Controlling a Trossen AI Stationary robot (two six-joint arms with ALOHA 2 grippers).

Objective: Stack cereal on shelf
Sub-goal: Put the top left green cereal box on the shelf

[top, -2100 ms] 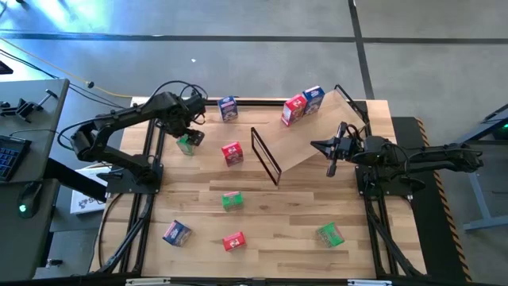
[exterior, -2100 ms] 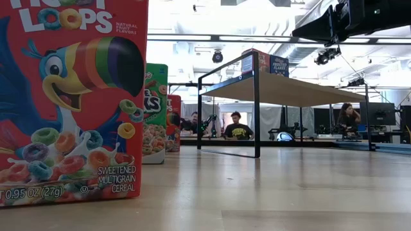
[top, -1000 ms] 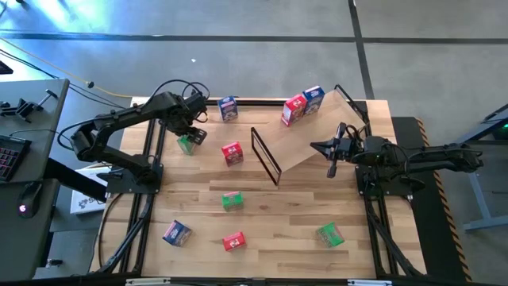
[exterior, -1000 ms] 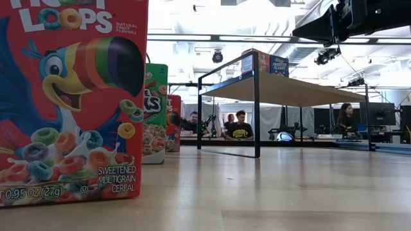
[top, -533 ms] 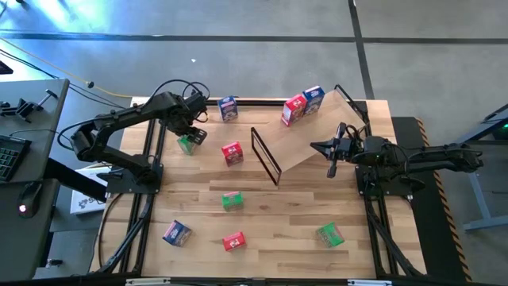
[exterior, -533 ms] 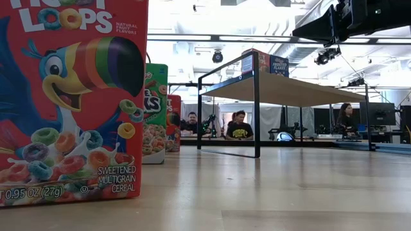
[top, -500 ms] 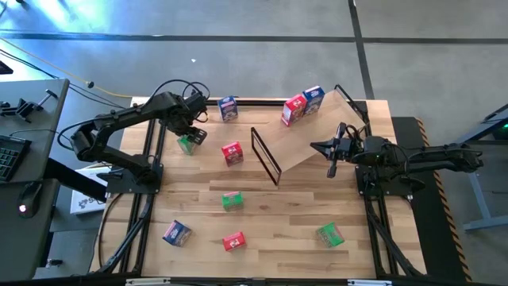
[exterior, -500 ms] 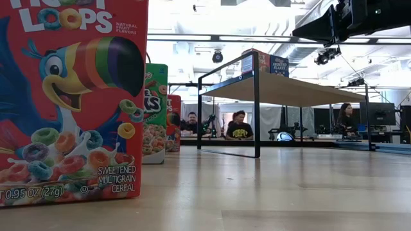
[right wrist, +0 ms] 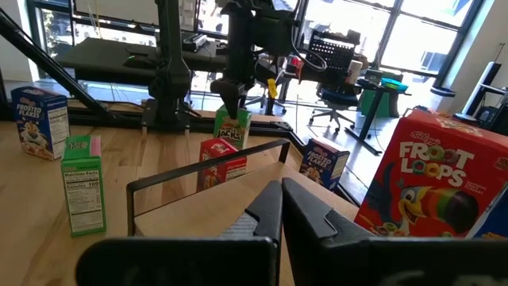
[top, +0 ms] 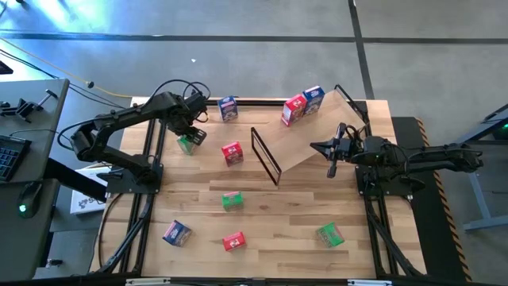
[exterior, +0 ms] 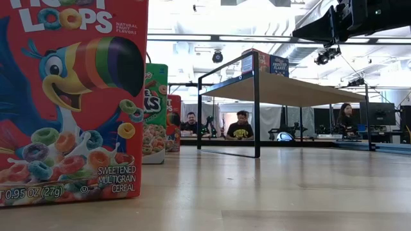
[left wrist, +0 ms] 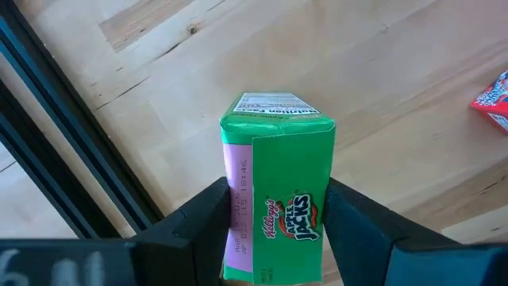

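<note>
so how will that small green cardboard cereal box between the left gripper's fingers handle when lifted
The small green cardboard cereal box looks thin-walled, so it probably dents if squeezed hard. Likely light. The left gripper spans its flat sides, which should limit slipping.

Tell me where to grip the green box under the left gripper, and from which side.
Grip the green box across its two broad faces, coming straight down from above. It stands upright, and the left gripper already straddles it, fingers flanking both sides.

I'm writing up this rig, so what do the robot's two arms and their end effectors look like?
Both arms are dark, jointed and slim. The left arm carries looping black cables near its wrist. The left end effector has two broad matte black fingers; the right end effector has angular dark fingers.
</note>
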